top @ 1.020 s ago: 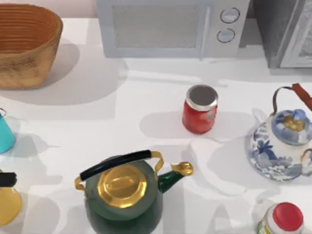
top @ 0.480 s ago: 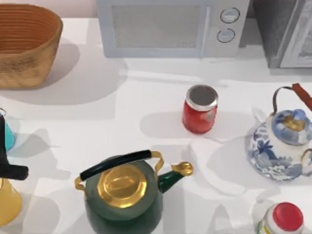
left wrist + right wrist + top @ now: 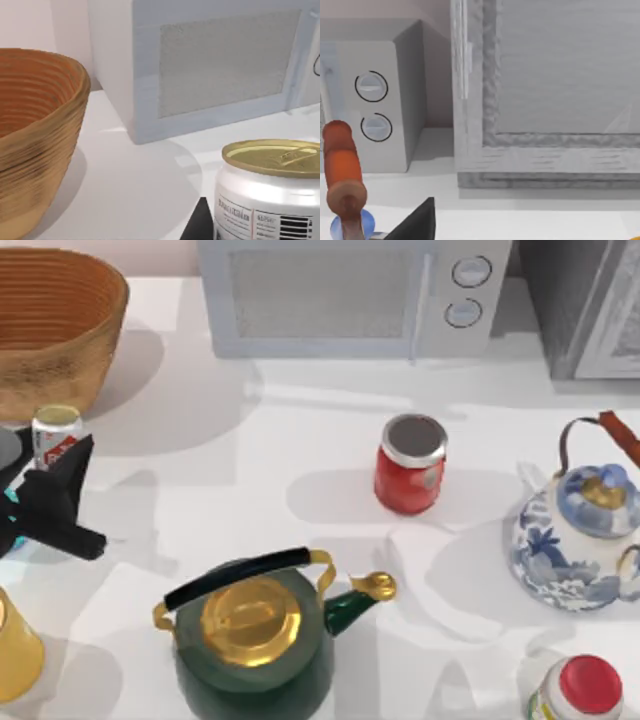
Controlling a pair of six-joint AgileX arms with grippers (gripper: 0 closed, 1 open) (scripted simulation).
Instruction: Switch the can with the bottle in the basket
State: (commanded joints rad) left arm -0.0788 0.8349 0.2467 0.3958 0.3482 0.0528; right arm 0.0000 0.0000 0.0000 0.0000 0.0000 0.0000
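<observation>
The can, a tiny white cylinder with a red label and gold top, is held in my left gripper at the table's left, just in front of the basket's outer wall. In the left wrist view the can is close up beside one black fingertip, with the basket a short way beyond. The woven basket stands at the back left. The red can with a silver top stands upright mid-table, right of centre. My right gripper is parked off to the right by the teapot.
A microwave and a grey cabinet line the back. A green kettle with a gold lid stands at front centre. A blue-and-white teapot and a red-capped white container are on the right. A yellow vessel is at front left.
My left arm has moved up from the front left edge toward the basket, and the can it holds has come into the top view. The red can has not moved.
</observation>
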